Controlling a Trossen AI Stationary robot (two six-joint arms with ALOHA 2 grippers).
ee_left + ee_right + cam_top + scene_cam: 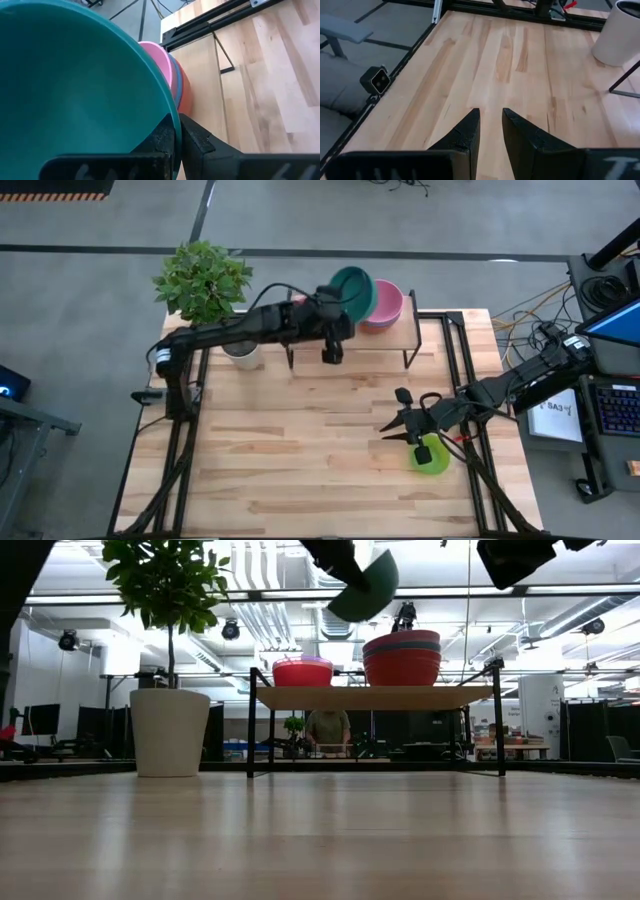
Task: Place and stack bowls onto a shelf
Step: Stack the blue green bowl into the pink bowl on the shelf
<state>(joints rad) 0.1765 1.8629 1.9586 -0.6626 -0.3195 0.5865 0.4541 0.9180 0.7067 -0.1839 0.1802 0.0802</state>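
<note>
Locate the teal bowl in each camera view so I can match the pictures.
High view: the teal bowl is tilted in the left gripper, over the back of the shelf, beside the pink-topped bowl stack.
Low view: top centre, tilted above the shelf, over the stack.
Left wrist view: fills the picture's left, rim pinched by the gripper.
Right wrist view: not in it.
Shared landmark: the pink-topped stack.

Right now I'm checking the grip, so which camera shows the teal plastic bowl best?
The left wrist view: the teal plastic bowl fills it, rim pinched by the left gripper. The high view shows it tilted over the shelf; the low view shows only its underside, above the stacks. The right wrist view misses it.
</note>
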